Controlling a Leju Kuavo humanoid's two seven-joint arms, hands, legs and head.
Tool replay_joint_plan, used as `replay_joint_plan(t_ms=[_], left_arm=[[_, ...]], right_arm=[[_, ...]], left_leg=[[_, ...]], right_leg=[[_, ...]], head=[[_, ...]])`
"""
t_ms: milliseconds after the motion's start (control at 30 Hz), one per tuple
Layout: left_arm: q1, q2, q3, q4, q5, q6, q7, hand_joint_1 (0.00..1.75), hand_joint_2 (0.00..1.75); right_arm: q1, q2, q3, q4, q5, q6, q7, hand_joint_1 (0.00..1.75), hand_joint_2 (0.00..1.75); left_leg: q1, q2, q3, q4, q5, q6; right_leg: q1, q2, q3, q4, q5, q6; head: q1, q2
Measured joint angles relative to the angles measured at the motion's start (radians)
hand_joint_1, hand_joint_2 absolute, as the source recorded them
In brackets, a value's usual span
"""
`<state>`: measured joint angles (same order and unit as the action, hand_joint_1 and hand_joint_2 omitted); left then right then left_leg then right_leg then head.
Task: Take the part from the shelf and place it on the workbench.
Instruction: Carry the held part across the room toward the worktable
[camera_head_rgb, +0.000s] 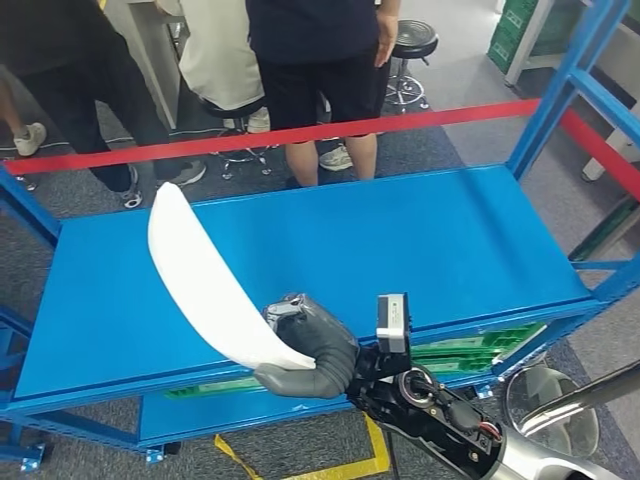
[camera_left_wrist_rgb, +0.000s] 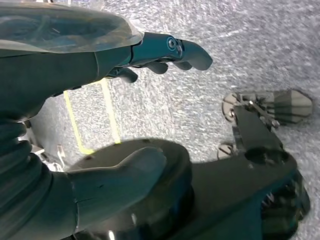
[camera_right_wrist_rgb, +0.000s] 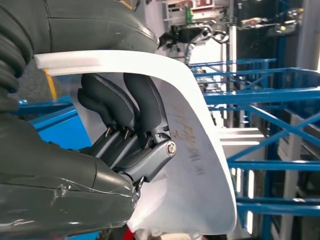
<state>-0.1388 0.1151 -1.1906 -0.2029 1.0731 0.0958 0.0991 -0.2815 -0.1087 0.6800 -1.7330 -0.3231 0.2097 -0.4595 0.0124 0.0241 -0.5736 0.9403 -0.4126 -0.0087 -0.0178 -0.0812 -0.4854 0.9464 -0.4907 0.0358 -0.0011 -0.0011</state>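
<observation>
A: How will that white curved part (camera_head_rgb: 207, 290) handle?

B: I'd judge it light and fairly stiff, a thin moulded shell, smooth and likely slippery. Its length gives it leverage, so a hold nearer the middle would steady it better than the end.

A: Where is it gripped?

B: At its lower narrow end. The right hand (camera_head_rgb: 313, 348) clamps it, thumb on one face, fingers (camera_right_wrist_rgb: 124, 107) curled on the other.

A: Its look?

B: Plain white, crescent-shaped, widening to a rounded tip, with faint handwriting on the inner face.

A: Where is it?

B: Raised above the front edge of the blue shelf (camera_head_rgb: 453, 240), tip slanting out over the shelf board.

A: The left hand (camera_left_wrist_rgb: 113, 125)?

B: Hanging over grey carpet, fingers apart, holding nothing.
</observation>
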Motion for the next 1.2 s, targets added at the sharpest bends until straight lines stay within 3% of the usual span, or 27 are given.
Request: replay_joint_plan(t_ms=[67, 133, 167, 200, 233, 267, 333, 400, 467, 500, 567, 633, 667, 700, 733, 767, 833, 867, 933, 1000, 1067, 1133, 1200], left_arm=[[0.001, 0.0, 0.0, 0.0, 0.001, 0.0, 0.001, 0.0, 1.75], [0.0, 0.001, 0.0, 0.0, 0.002, 0.0, 0.001, 0.0, 1.75], [-0.001, 0.001, 0.0, 0.0, 0.003, 0.0, 0.001, 0.0, 1.75], [0.0, 0.001, 0.0, 0.0, 0.003, 0.0, 0.001, 0.0, 1.75], [0.0, 0.001, -0.001, 0.0, 0.004, 0.0, 0.0, 0.0, 1.75], [0.001, 0.001, -0.001, 0.0, 0.004, 0.0, 0.0, 0.0, 1.75], [0.001, 0.001, -0.001, 0.0, 0.006, 0.0, -0.001, 0.0, 1.75], [0.0, 0.001, -0.001, 0.0, 0.008, 0.0, -0.002, 0.0, 1.75], [0.002, 0.003, -0.002, 0.0, 0.009, 0.0, -0.002, 0.0, 1.75], [0.004, 0.004, -0.002, 0.0, 0.01, 0.001, -0.002, 0.0, 1.75], [0.005, 0.004, -0.002, 0.001, 0.011, 0.002, -0.002, 0.0, 1.75], [0.004, 0.003, -0.002, 0.002, 0.013, 0.002, -0.002, 0.0, 1.75], [0.004, 0.003, -0.002, 0.002, 0.013, 0.002, -0.002, 0.0, 1.75], [0.004, 0.002, -0.002, 0.002, 0.014, 0.002, -0.002, 0.0, 1.75], [0.005, 0.003, -0.002, 0.002, 0.015, 0.002, -0.002, 0.0, 1.75], [0.006, 0.003, -0.002, 0.002, 0.016, 0.002, -0.002, 0.0, 1.75], [0.006, 0.004, -0.002, 0.002, 0.016, 0.003, -0.002, 0.0, 1.75], [0.005, 0.004, -0.002, 0.002, 0.017, 0.003, -0.003, 0.0, 1.75], [0.003, 0.004, -0.002, 0.002, 0.018, 0.003, -0.004, 0.0, 1.75], [0.005, 0.004, -0.002, 0.002, 0.019, 0.003, -0.004, 0.0, 1.75], [0.006, 0.004, -0.002, 0.002, 0.019, 0.003, -0.005, 0.0, 1.75], [0.005, 0.004, -0.002, 0.002, 0.019, 0.003, -0.007, 0.0, 1.75], [0.004, 0.005, -0.002, 0.002, 0.019, 0.004, -0.009, 0.0, 1.75]], right_arm=[[0.0, 0.0, 0.0, 0.0, 0.0, 0.001, -0.001, 1.75, 1.75], [0.001, 0.0, 0.0, 0.002, 0.0, 0.002, -0.002, 1.75, 1.75], [0.002, 0.0, 0.0, 0.004, 0.0, 0.002, -0.002, 1.75, 1.75], [0.003, 0.0, 0.0, 0.006, 0.0, 0.003, -0.002, 1.75, 1.75], [0.003, 0.0, 0.0, 0.008, 0.0, 0.004, -0.002, 1.75, 1.75], [0.003, 0.0, 0.0, 0.009, 0.0, 0.004, -0.003, 1.75, 1.75], [0.002, 0.0, 0.0, 0.01, 0.0, 0.006, -0.003, 1.75, 1.75], [0.0, 0.0, 0.0, 0.011, -0.001, 0.007, -0.004, 1.75, 1.75], [0.0, 0.0, 0.0, 0.012, -0.001, 0.008, -0.005, 1.75, 1.75], [-0.001, 0.0, 0.001, 0.012, -0.001, 0.009, -0.005, 1.75, 1.75], [-0.003, 0.0, 0.002, 0.013, -0.001, 0.009, -0.006, 1.75, 1.75], [-0.004, 0.0, 0.002, 0.013, -0.002, 0.009, -0.006, 1.75, 1.75], [-0.004, 0.0, 0.002, 0.014, -0.002, 0.009, -0.006, 1.75, 1.75], [-0.003, 0.0, 0.003, 0.014, -0.002, 0.01, -0.006, 1.75, 1.75], [-0.003, 0.0, 0.004, 0.014, -0.002, 0.01, -0.006, 1.75, 1.75], [-0.003, 0.0, 0.005, 0.014, -0.002, 0.01, -0.006, 1.75, 1.75], [-0.005, 0.0, 0.006, 0.014, -0.002, 0.01, -0.006, 1.75, 1.75], [-0.006, 0.0, 0.007, 0.014, -0.003, 0.01, -0.006, 1.75, 1.75], [-0.009, 0.0, 0.008, 0.014, -0.004, 0.011, -0.007, 1.75, 1.75], [-0.011, 0.0, 0.008, 0.015, -0.005, 0.011, -0.008, 1.75, 1.75], [-0.012, 0.0, 0.008, 0.015, -0.005, 0.01, -0.008, 1.75, 1.75], [-0.011, 0.0, 0.008, 0.015, -0.005, 0.01, -0.008, 1.75, 1.75], [-0.008, 0.0, 0.009, 0.016, -0.005, 0.01, -0.008, 1.75, 1.75]], left_leg=[[0.004, -0.014, 0.004, -0.004, 0.002, 0.012], [0.0, -0.032, 0.004, -0.003, 0.001, 0.017], [-0.002, -0.043, 0.005, -0.003, 0.001, 0.019], [-0.005, -0.055, 0.006, -0.002, 0.0, 0.02], [-0.006, -0.067, 0.008, -0.002, 0.0, 0.02], [-0.007, -0.079, 0.01, -0.001, -0.001, 0.02], [-0.009, -0.102, 0.011, 0.002, -0.003, 0.017], [-0.009, -0.121, 0.004, 0.006, -0.002, 0.009], [-0.007, -0.14, -0.004, 0.006, 0.003, -0.002], [-0.007, -0.136, -0.006, 0.01, 0.001, -0.008], [-0.011, -0.097, -0.033, 0.066, -0.034, -0.018], [-0.008, -0.05, -0.1, 0.2, -0.1, -0.026], [-0.005, -0.04, -0.135, 0.267, -0.125, -0.03], [-0.002, -0.035, -0.155, 0.302, -0.131, -0.033], [0.0, -0.031, -0.152, 0.296, -0.117, -0.036], [0.003, -0.025, -0.128, 0.249, -0.087, -0.038], [0.006, 0.011, -0.046, 0.099, -0.026, -0.039], [0.005, 0.027, -0.017, 0.045, -0.009, -0.035], [0.001, 0.034, -0.001, 0.009, -0.006, -0.023], [0.003, 0.013, -0.001, 0.008, -0.005, -0.009], [0.006, -0.003, 0.002, 0.004, -0.003, 0.003], [0.004, -0.021, 0.003, 0.003, -0.002, 0.011], [-0.001, -0.043, 0.004, 0.004, -0.003, 0.015]], right_leg=[[-0.003, 0.037, -0.032, 0.074, -0.048, 0.007], [-0.002, 0.066, -0.098, 0.218, -0.113, 0.006], [-0.001, 0.072, -0.128, 0.276, -0.129, 0.005], [0.0, 0.075, -0.144, 0.301, -0.126, 0.002], [0.0, 0.078, -0.141, 0.285, -0.103, -0.001], [0.001, 0.085, -0.121, 0.232, -0.065, -0.006], [0.0, 0.123, -0.067, 0.096, 0.004, -0.016], [0.001, 0.151, -0.035, 0.021, 0.023, -0.021], [0.002, 0.14, -0.025, 0.009, 0.02, -0.024], [0.0, 0.129, -0.021, 0.006, 0.023, -0.028], [-0.005, 0.106, -0.016, -0.004, 0.028, -0.037], [-0.002, 0.081, -0.017, -0.005, 0.028, -0.042], [-0.001, 0.068, -0.017, -0.005, 0.027, -0.043], [0.0, 0.055, -0.018, -0.005, 0.026, -0.043], [-0.001, 0.043, -0.018, -0.005, 0.025, -0.042], [-0.002, 0.032, -0.017, -0.005, 0.024, -0.041], [0.0, 0.014, -0.014, -0.002, 0.019, -0.033], [0.002, 0.006, -0.011, -0.001, 0.015, -0.028], [0.008, -0.008, -0.005, -0.002, 0.009, -0.016], [0.005, -0.016, 0.002, -0.001, 0.001, -0.004], [0.001, 0.014, -0.017, 0.051, -0.038, 0.003], [-0.001, 0.056, -0.078, 0.186, -0.107, 0.004], [0.0, 0.072, -0.133, 0.299, -0.14, 0.002]], head=[[0.01, 0.0], [0.023, 0.0], [0.028, 0.0], [0.032, 0.0], [0.035, 0.0], [0.037, 0.0], [0.042, 0.0], [0.044, 0.0], [0.043, 0.0], [0.043, 0.0], [0.031, 0.0], [0.012, 0.0], [0.007, 0.0], [0.003, 0.0], [0.001, 0.0], [-0.002, 0.0], [-0.009, 0.0], [-0.01, 0.0], [-0.005, 0.0], [0.002, 0.0], [0.009, 0.0], [0.024, 0.0], [0.035, 0.0]])
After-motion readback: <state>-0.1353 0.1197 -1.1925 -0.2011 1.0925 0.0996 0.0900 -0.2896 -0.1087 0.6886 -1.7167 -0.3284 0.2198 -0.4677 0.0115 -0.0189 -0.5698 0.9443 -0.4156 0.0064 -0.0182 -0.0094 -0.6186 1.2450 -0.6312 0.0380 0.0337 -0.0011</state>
